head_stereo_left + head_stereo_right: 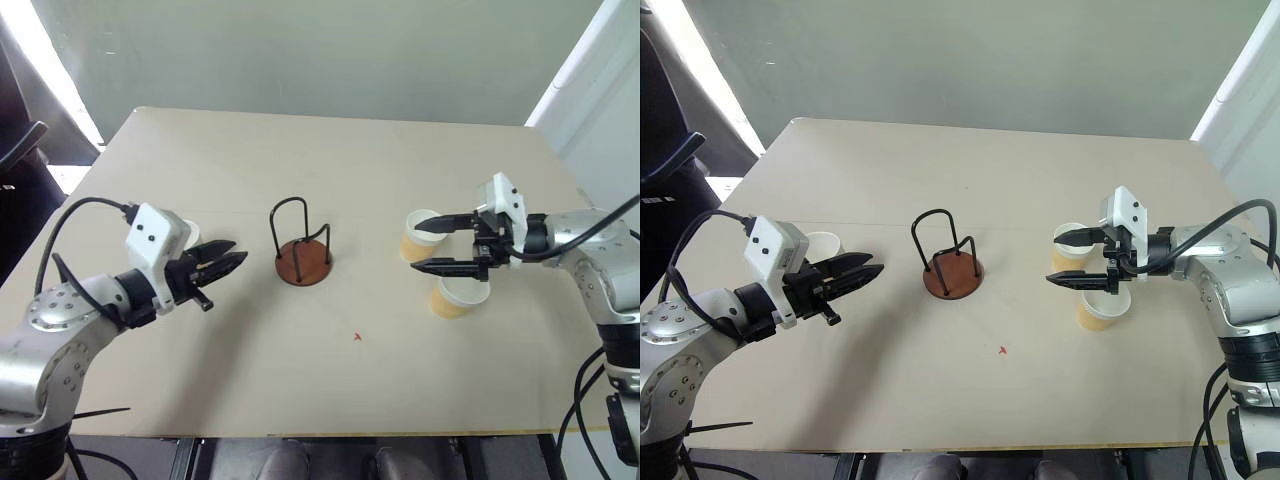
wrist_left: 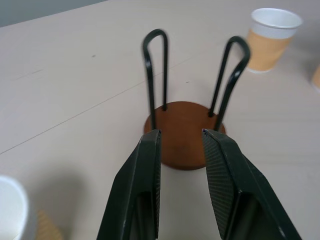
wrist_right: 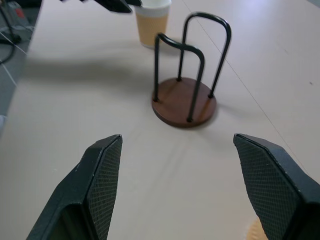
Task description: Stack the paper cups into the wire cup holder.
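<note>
The wire cup holder (image 1: 302,262) stands empty at the table's middle, black loops rising from a reddish-brown disc. One paper cup (image 1: 190,232) stands upright just behind my left gripper (image 1: 225,262), which points at the holder (image 2: 185,135) with its fingers slightly apart and nothing between them. Two more paper cups stand on the right, one (image 1: 420,238) farther back and one (image 1: 455,298) nearer. My right gripper (image 1: 433,245) hovers over these two, pointing left toward the holder (image 3: 185,102), open wide and holding nothing.
The beige table (image 1: 330,370) has a small red mark (image 1: 357,337) in front of the holder. A dark chair (image 1: 20,150) stands beyond the table's left edge, and a white wall (image 1: 590,90) rises at the right.
</note>
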Controlling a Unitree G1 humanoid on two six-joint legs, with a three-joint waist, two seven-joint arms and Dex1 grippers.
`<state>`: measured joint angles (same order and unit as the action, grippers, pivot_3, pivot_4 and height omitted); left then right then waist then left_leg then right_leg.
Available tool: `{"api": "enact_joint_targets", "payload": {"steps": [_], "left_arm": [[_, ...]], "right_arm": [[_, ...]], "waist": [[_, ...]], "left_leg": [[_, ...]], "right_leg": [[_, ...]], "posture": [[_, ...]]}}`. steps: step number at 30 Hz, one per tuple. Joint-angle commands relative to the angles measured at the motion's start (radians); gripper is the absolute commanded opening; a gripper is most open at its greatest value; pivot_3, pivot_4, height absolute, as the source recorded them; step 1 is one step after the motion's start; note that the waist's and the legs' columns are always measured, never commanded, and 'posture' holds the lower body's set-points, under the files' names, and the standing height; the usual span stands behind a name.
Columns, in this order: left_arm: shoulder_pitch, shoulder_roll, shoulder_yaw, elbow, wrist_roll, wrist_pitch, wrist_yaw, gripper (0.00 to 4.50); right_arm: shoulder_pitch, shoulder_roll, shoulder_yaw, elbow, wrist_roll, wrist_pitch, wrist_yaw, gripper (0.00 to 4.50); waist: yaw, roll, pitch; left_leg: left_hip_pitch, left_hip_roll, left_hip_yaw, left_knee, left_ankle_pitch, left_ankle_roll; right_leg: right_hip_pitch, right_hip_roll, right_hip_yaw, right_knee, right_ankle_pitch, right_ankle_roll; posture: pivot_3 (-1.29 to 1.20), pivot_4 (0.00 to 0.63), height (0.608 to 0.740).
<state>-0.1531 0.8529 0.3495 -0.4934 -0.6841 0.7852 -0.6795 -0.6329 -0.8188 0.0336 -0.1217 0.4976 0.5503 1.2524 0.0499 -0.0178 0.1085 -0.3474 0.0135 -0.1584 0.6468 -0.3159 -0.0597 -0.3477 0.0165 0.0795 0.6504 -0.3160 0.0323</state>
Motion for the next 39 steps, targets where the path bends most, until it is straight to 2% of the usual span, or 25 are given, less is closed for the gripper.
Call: {"api": "enact_joint_targets", "payload": {"steps": [1,5,13,21,32,39], "left_arm": [[-0.005,0.033,0.000,-0.024,-0.023,-0.003,-0.053,1.37],[-0.002,0.057,-0.025,-0.018,-0.028,-0.010,-0.107,1.37],[-0.081,0.052,-0.163,0.028,0.025,-0.065,-0.179,1.37],[-0.210,-0.032,-0.288,0.147,0.131,-0.128,-0.166,1.37],[-0.275,-0.117,-0.343,0.252,0.268,-0.222,-0.112,1.37],[-0.313,-0.184,-0.360,0.277,0.288,-0.232,-0.100,1.37]], "right_arm": [[-0.008,-0.022,-0.049,-0.032,0.030,0.005,0.003,3.60],[-0.009,-0.023,-0.047,-0.035,0.027,0.009,-0.004,3.60],[0.005,-0.030,-0.051,-0.049,0.022,0.015,-0.021,3.60],[0.038,-0.049,-0.078,-0.084,0.029,0.029,-0.049,3.60],[0.084,-0.067,-0.115,-0.137,0.050,0.054,-0.086,3.60],[0.130,-0.091,-0.140,-0.197,0.118,0.074,-0.046,3.60]], "waist": [[0.000,0.000,0.000],[0.000,0.000,0.000],[0.000,0.000,0.000],[0.001,0.000,0.000],[0.001,0.000,0.000],[0.002,0.000,0.000]], "left_leg": [[0.000,0.000,0.000,0.000,0.000,0.000],[0.000,0.000,0.000,0.000,0.000,0.000],[0.000,0.000,0.000,0.000,0.000,0.000],[0.000,0.000,0.000,0.001,0.000,0.000],[-0.001,0.000,0.001,0.001,0.000,0.001],[-0.002,-0.001,0.002,0.002,0.001,0.002]], "right_leg": [[0.000,0.000,0.000,0.000,0.000,0.000],[0.000,0.000,0.000,0.000,0.000,0.000],[-0.001,0.000,0.001,0.000,0.000,0.000],[-0.001,0.000,0.001,0.001,0.001,0.001],[-0.002,0.000,0.002,0.000,0.001,0.003],[-0.001,0.000,0.003,0.000,0.002,0.004]], "posture": [[0.00,0.150,0.740],[0.00,0.150,0.740],[0.00,0.150,0.740],[0.00,0.150,0.740],[0.00,0.150,0.740],[0.00,0.150,0.740]]}}
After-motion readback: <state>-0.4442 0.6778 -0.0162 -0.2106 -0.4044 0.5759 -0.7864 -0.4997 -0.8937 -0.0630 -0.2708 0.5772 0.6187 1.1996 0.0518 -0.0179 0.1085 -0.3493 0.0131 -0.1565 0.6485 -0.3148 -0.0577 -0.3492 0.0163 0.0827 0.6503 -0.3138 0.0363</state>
